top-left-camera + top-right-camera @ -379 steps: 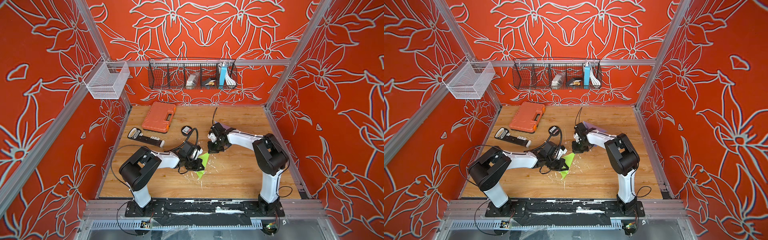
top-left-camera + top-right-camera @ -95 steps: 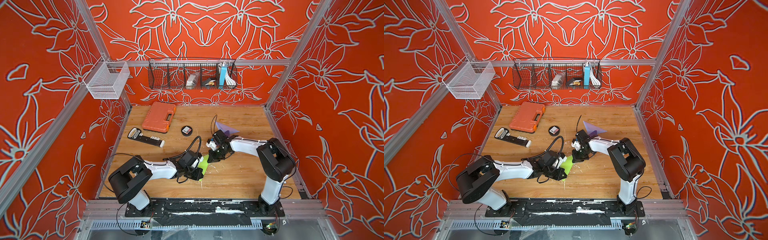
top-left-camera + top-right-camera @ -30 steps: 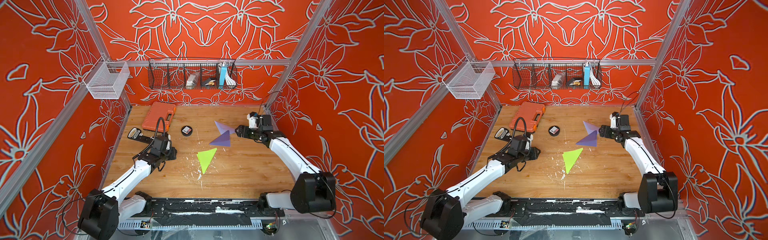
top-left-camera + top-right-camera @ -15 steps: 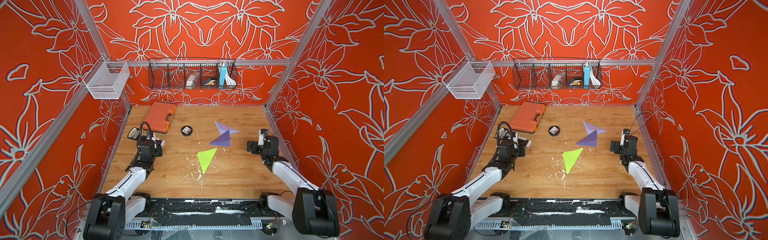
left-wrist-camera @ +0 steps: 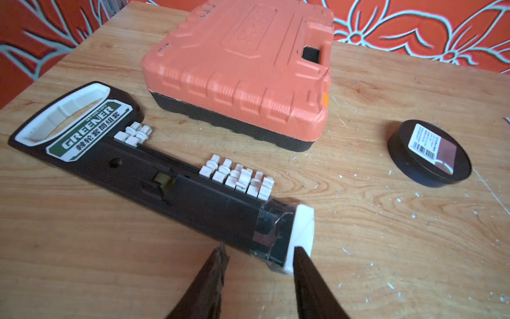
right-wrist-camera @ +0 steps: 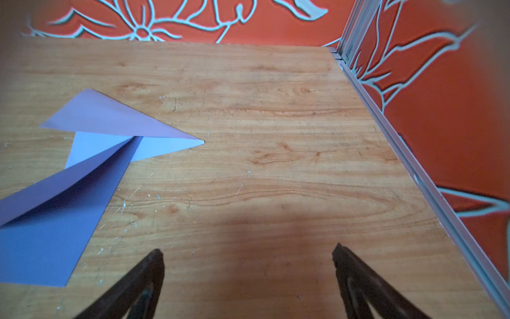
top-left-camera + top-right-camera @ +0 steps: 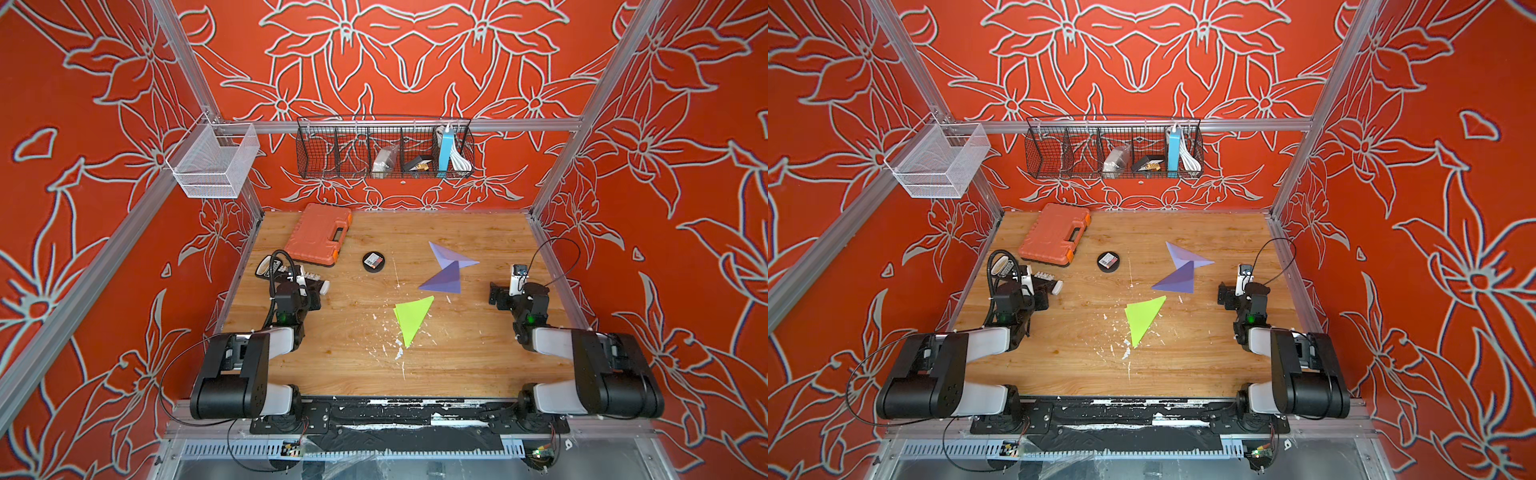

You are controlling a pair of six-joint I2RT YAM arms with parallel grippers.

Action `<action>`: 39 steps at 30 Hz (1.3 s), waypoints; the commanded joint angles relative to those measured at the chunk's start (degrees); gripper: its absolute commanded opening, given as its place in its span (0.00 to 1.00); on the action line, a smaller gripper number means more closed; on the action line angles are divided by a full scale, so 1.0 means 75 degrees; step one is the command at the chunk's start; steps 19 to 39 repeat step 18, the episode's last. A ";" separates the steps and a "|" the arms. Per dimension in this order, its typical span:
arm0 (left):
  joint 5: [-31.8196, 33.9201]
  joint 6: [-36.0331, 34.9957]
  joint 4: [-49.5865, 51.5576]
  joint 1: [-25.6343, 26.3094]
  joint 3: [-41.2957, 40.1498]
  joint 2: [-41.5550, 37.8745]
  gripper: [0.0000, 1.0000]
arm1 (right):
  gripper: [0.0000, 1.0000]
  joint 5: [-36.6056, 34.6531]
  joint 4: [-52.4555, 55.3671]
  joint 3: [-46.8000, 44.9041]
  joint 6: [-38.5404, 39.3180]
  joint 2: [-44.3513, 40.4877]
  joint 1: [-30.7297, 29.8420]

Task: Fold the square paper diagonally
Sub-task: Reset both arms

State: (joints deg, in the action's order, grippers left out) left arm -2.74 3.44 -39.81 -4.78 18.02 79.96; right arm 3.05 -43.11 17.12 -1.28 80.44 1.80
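Note:
The lime-green paper (image 7: pixel 411 318) (image 7: pixel 1142 316) lies flat mid-table, folded into a triangle, with no gripper touching it. At the table's left side, well away from the paper, my left gripper (image 7: pixel 307 291) (image 5: pixel 258 250) is open and holds nothing. The white end of a black socket rail (image 5: pixel 165 176) lies just past its fingertips. Open and empty too is my right gripper (image 7: pixel 496 295) (image 6: pixel 247 248), over bare wood at the right side. The green paper is out of both wrist views.
Two folded purple papers (image 7: pixel 451 257) (image 7: pixel 444 280) lie right of centre, also seen in the right wrist view (image 6: pixel 105 118). An orange tool case (image 7: pixel 318 235) and a black round tin (image 7: pixel 373 262) sit at the back left. Wire baskets (image 7: pixel 384 147) hang on the back wall.
Both arms have drawn back from mid-table toward the front corners. The left jaws have spread wider. The green triangle has stayed where it was.

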 commanded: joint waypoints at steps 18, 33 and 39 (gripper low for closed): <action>0.0342 -0.0289 -0.0564 0.0262 -0.0012 0.0076 0.98 | 0.98 -0.0221 -0.0156 0.0266 0.0335 0.0056 -0.0281; 0.0342 -0.0289 -0.0564 0.0262 -0.0012 0.0076 0.98 | 0.98 -0.0221 -0.0156 0.0266 0.0335 0.0056 -0.0281; 0.0342 -0.0289 -0.0564 0.0262 -0.0012 0.0076 0.98 | 0.98 -0.0221 -0.0156 0.0266 0.0335 0.0056 -0.0281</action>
